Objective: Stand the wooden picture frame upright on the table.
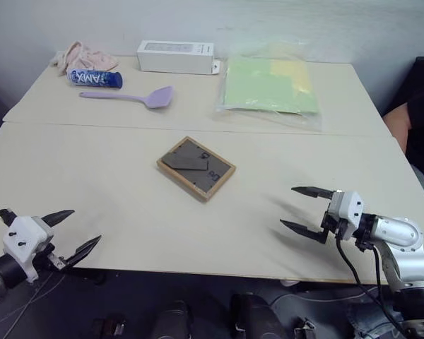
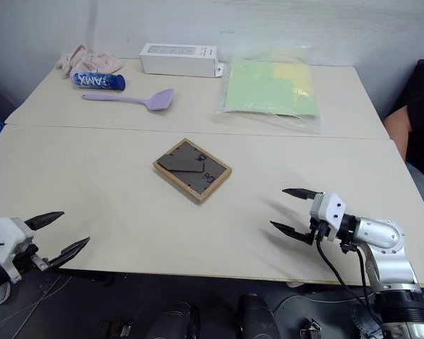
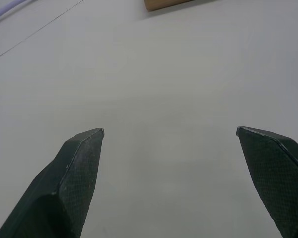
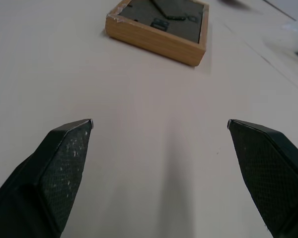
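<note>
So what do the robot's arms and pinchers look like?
Each gripper, the left gripper and the right gripper, has two black pointed fingers with a bumpy, dotted texture. They sit on white blocks with little black screws. The right arm is shiny silver with black cables running along it.

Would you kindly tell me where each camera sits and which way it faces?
Head pair: looks forward and down over the table; left gripper and right gripper open.
Left wrist: along its fingers, low over the tabletop.
Right wrist: along its fingers toward the picture frame.
All share the frame, lying back-up.
</note>
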Controlling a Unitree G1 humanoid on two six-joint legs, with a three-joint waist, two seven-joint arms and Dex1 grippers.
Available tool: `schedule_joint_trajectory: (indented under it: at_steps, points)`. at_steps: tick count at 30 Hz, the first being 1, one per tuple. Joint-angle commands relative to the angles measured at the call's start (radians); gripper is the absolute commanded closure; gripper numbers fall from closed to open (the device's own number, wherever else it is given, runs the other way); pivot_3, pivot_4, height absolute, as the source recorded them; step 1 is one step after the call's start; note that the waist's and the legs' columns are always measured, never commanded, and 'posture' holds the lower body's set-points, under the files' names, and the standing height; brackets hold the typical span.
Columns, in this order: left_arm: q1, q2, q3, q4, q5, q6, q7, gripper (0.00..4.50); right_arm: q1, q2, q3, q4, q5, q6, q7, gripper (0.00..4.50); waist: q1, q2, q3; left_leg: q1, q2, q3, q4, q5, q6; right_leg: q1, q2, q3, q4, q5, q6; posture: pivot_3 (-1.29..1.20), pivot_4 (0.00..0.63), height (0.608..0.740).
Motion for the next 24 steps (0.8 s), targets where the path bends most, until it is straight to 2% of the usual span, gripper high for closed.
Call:
schedule_joint_trajectory:
  at_steps: [1, 2, 4, 5, 8, 12, 16, 20, 24]
  points:
    - [-0.031, 0.007, -0.016, -0.032, -0.012, 0.021, -0.005, 0.0, -0.018, 0.013, 0.001, -0.006, 0.009, -0.009, 0.002, 0.02, 0.0, 0.0, 0.0, 0.0, 0.0, 0.0, 0.0, 0.001, -0.001, 0.0, 0.0, 0.0, 0.0, 0.0, 0.0, 0.0, 0.15, 0.74]
    - [-0.046, 0.004, -0.029, -0.058, -0.038, 0.067, 0.004, 0.0, -0.035, 0.03, 0.007, -0.022, 0.024, 0.033, -0.016, 0.02, -0.001, 0.0, 0.0, 0.0, 0.0, 0.0, 0.0, 0.001, -0.002, 0.0, 0.0, 0.0, 0.0, 0.0, 0.0, 0.0, 0.15, 0.74]
    - [-0.086, 0.004, -0.068, -0.107, -0.074, 0.154, 0.023, 0.0, -0.092, 0.061, 0.027, -0.045, 0.041, 0.129, -0.051, 0.38, -0.005, 0.0, 0.0, 0.0, 0.0, 0.0, 0.0, 0.001, -0.002, 0.0, 0.0, 0.0, 0.0, 0.0, 0.0, 0.0, 0.15, 0.74]
    - [-0.111, 0.007, -0.095, -0.124, -0.07, 0.207, 0.049, 0.0, -0.127, 0.073, 0.044, -0.048, 0.036, 0.179, -0.062, 0.63, -0.005, 0.001, 0.0, 0.0, 0.0, 0.0, 0.0, 0.001, -0.002, 0.0, 0.0, 0.0, 0.001, 0.0, 0.0, 0.0, 0.15, 0.74]
    - [-0.223, -0.028, -0.194, -0.122, -0.016, 0.293, 0.151, 0.55, -0.275, 0.119, 0.118, 0.039, -0.06, 0.22, -0.107, 1.59, -0.004, 0.001, 0.0, 0.0, 0.0, 0.0, 0.001, 0.002, -0.004, -0.001, 0.0, 0.0, 0.004, 0.0, 0.0, 0.0, 0.15, 0.74]
    - [-0.389, -0.127, -0.337, -0.077, 0.047, 0.395, 0.282, 1.8, -0.484, 0.198, 0.195, 0.271, -0.196, 0.204, -0.198, 2.99, -0.003, 0.001, 0.0, 0.0, 0.0, 0.001, 0.002, 0.003, -0.005, -0.002, 0.001, 0.0, 0.005, 0.0, 0.001, 0.0, 0.15, 0.74]
    - [-0.521, -0.226, -0.443, -0.008, 0.109, 0.446, 0.374, 3.11, -0.645, 0.288, 0.231, 0.522, -0.302, 0.077, -0.316, 4.44, -0.001, 0.001, 0.0, -0.004, -0.001, 0.001, 0.003, 0.003, -0.004, -0.004, 0.001, -0.002, 0.008, 0.001, 0.001, 0.0, 0.15, 0.74]
    - [-0.586, -0.28, -0.475, 0.037, 0.123, 0.497, 0.406, 4.31, -0.73, 0.352, 0.25, 0.68, -0.353, -0.006, -0.352, 4.5, -0.005, 0.001, 0.0, -0.005, -0.001, 0.001, 0.005, 0.003, -0.004, -0.004, 0.002, -0.002, 0.008, 0.001, 0.002, 0.0, 0.15, 0.74]
    - [-0.634, -0.32, -0.516, 0.084, 0.141, 0.495, 0.409, 4.31, -0.764, 0.402, 0.26, 0.773, -0.375, -0.059, -0.339, 4.5, -0.007, 0.001, 0.0, -0.004, -0.001, 0.001, 0.005, 0.003, -0.005, -0.003, 0.002, -0.002, 0.009, 0.001, 0.002, 0.0, 0.15, 0.74]
